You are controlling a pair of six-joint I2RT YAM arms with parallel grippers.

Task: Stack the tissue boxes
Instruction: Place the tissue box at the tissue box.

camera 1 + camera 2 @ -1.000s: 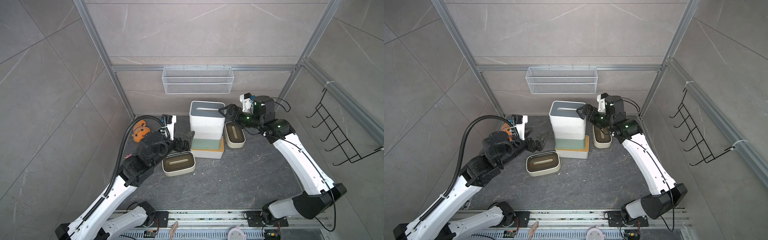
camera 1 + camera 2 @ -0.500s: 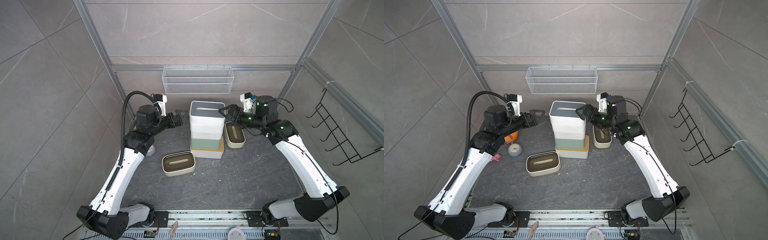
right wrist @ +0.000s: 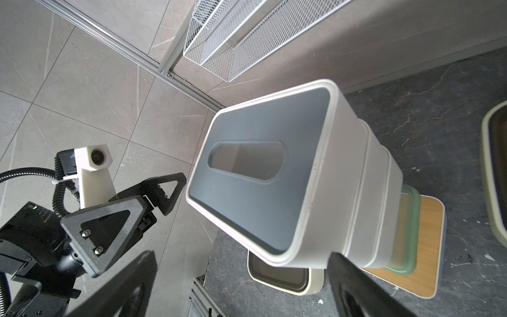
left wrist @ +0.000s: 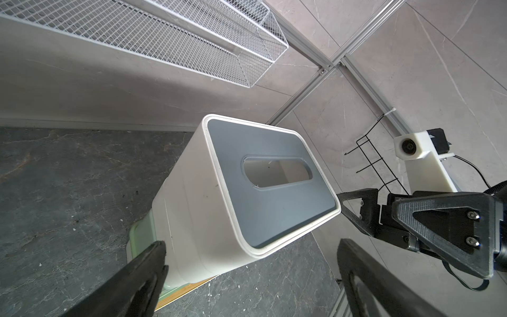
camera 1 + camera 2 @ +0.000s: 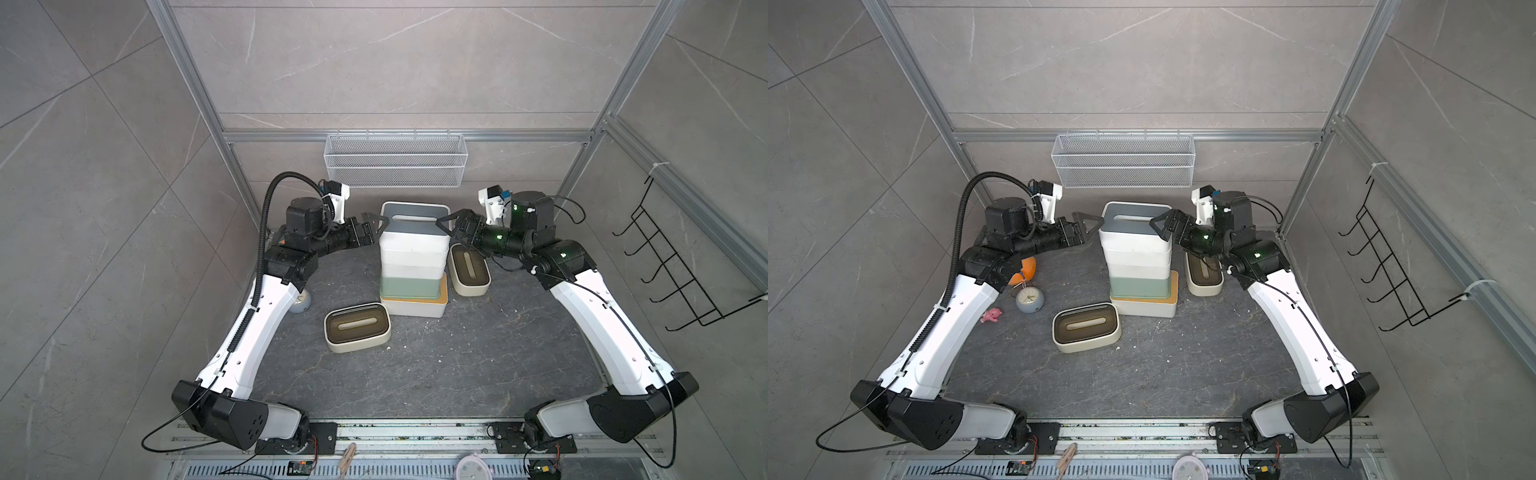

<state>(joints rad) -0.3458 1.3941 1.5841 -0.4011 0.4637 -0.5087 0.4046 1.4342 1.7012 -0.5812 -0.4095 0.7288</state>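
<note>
Stack of five tissue boxes stands mid-back on the dark grey stone-look tabletop (image 5: 436, 374). On top is a white plastic box with matte grey slotted lid (image 5: 413, 220), with rounded corners and an oval slot showing a pale inside. Under it are two plain white boxes (image 5: 411, 251), then a pale green box (image 5: 409, 286). At the bottom is a white box with bamboo lid (image 5: 415, 309), its wood-grain strip exposed on the right because the upper boxes sit offset. A front cream box with brown slotted lid (image 5: 357, 328) lies flat on the tabletop front-left of the stack, near it but apart. A right-side cream box with brown lid (image 5: 469, 270) sits just beside the stack's right side.

The left gripper (image 5: 376, 223) and right gripper (image 5: 445, 224) are black with triangular textured fingers; jaws spread wide, holding nothing. Both arms are white-shelled with elbows raised and forearms about level. Each reaches toward one end of the grey-lidded box, fingertips just beside its top rim. Cannot tell if they touch it. A white wire mesh basket (image 5: 395, 166) hangs on the back wall.
</note>
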